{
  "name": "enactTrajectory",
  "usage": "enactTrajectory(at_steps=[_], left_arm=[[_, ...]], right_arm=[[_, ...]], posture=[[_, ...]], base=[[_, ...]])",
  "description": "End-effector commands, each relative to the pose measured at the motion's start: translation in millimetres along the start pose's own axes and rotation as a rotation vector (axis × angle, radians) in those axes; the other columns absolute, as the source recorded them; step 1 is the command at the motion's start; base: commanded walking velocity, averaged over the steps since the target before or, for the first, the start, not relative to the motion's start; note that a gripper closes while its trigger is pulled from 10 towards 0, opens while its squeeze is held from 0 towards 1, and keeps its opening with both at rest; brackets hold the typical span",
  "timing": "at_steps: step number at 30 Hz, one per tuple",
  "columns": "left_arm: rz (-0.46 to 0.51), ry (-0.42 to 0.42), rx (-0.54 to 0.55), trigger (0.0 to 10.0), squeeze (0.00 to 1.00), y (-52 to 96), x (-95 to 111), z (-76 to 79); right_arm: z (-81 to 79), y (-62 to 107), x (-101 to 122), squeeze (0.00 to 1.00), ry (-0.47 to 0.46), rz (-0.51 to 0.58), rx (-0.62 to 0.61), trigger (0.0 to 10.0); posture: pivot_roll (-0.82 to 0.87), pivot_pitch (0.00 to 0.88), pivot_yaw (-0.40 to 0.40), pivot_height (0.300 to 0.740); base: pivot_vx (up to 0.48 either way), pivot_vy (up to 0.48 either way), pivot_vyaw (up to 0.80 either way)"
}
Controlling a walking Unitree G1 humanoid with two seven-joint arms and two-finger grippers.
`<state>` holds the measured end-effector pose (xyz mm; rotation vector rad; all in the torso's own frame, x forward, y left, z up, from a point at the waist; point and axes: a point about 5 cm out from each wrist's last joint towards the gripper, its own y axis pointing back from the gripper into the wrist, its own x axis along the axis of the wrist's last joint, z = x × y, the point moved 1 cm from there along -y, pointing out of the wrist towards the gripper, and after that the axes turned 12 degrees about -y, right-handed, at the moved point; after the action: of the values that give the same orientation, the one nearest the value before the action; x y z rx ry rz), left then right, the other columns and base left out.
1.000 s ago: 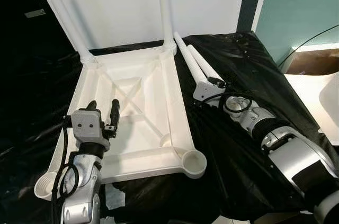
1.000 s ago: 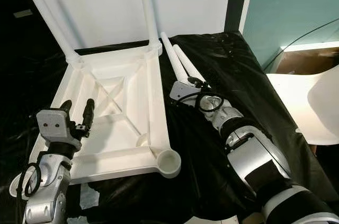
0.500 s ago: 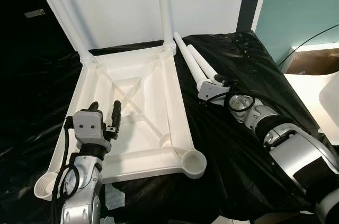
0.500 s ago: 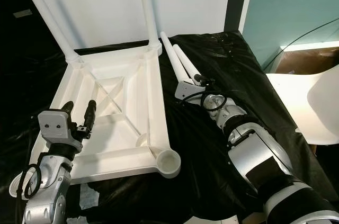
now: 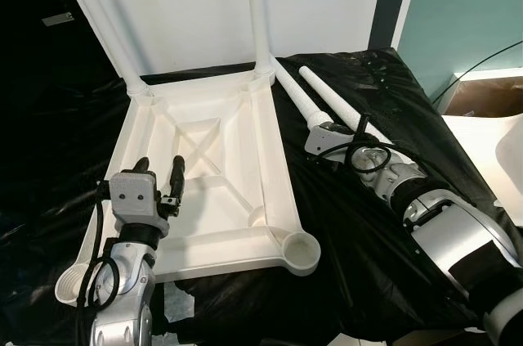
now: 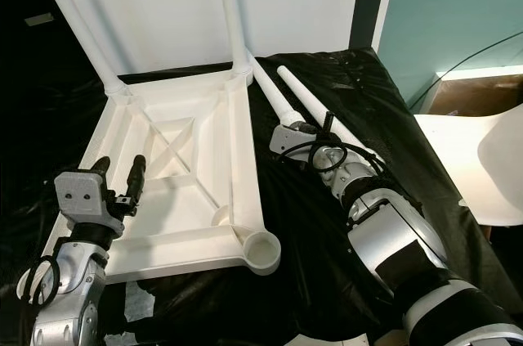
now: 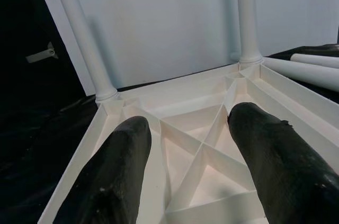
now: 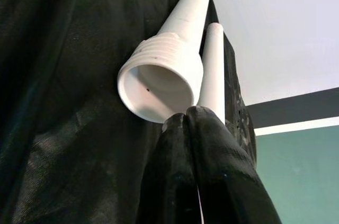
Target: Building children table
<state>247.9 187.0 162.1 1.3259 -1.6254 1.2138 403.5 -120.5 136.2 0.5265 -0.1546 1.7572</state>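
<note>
Tabletop (image 5: 204, 166) lies upside down on the black cloth (image 5: 384, 223), two legs already standing at its far corners. I see my left gripper (image 5: 161, 176) hovering over its near edge at 7 o'clock, fingers spread and empty. At 3 o'clock my right gripper (image 8: 186, 128) sits pinched together beside two loose legs (image 5: 323, 101).

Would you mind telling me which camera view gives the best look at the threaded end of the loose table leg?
The right wrist view: the leg's threaded end faces the camera, ridges and hollow opening plain. The eye views show both loose legs lying on the black cloth, that end hidden behind the right gripper. The left wrist view catches their far ends.
</note>
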Motion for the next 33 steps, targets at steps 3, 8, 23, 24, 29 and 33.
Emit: enactTrajectory(at_steps=[3, 8, 23, 24, 29, 33], left_arm=[[-0.03, -0.024, 0.031, 10.0, 0.0, 1.9, -2.9, -3.9], [-0.029, -0.021, 0.024, 10.0, 0.0, 0.7, -3.1, -2.1], [0.01, 0.002, 0.04, 10.0, 0.0, -15.6, -4.6, 8.2], [0.012, 0.006, 0.04, 10.0, 0.0, -17.4, -4.8, 8.8], [0.024, 0.02, 0.031, 10.0, 0.0, -24.7, -5.2, 12.6], [0.034, 0.032, 0.004, 10.0, 0.0, -32.8, -5.2, 18.3]], right_arm=[[-0.2, -1.5, 4.5, 0.0, -0.013, 0.003, -0.009, 0.0], [4.3, -1.9, 6.2, 0.0, -0.045, 0.017, -0.041, 8.8], [3.9, 8.6, 21.1, 0.0, -0.364, 0.174, -0.338, 10.0], [1.8, 10.4, 20.2, 0.0, -0.386, 0.176, -0.355, 10.0], [-8.3, 19.1, 18.4, 0.0, -0.403, 0.203, -0.379, 10.0], [-12.3, 30.7, 9.2, 0.0, -0.37, 0.223, -0.388, 10.0]], posture=[[0.25, 0.0, 0.09, 0.74], [0.23, 0.0, 0.093, 0.74], [0.11, 0.0, 0.058, 0.74], [0.11, 0.0, 0.058, 0.74], [0.06, 0.0, 0.061, 0.74], [0.02, 0.0, 0.077, 0.74]], base=[[0.0, 0.0, 0.0], [0.0, 0.0, 0.0], [0.0, 0.0, 0.0], [0.0, 0.0, 0.0], [0.0, 0.0, 0.0], [0.0, 0.0, 0.0]])
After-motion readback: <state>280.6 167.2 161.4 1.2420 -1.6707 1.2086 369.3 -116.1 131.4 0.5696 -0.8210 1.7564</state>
